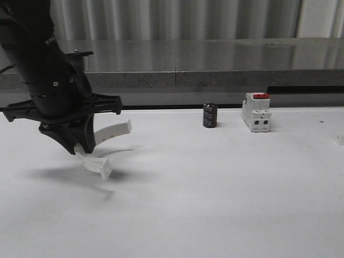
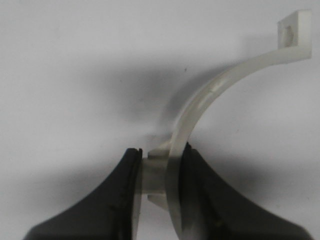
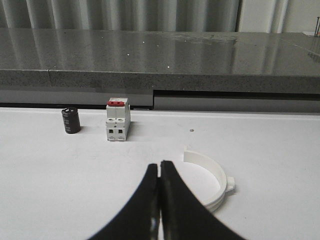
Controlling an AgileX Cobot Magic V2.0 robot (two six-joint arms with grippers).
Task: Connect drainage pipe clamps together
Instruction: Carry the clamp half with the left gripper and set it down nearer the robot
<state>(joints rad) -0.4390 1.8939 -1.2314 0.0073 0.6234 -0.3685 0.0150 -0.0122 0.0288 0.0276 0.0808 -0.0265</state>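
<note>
White semicircular plastic drainage pipe clamp [image 1: 105,145] | pinched at its outer lug by left gripper [image 2: 159,182], above table [image 1: 226,193] | second clamp half [image 3: 212,177] lying flat near empty, closed right gripper [image 3: 160,172] | likely light, stiff, slick; best gripped by lug.

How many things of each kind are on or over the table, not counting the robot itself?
Clamp halves: 2, one held in the left gripper (held clamp), one lying on the table (lying clamp)
Breaker: 1
Dark cylinder: 1
Total: 4
</note>
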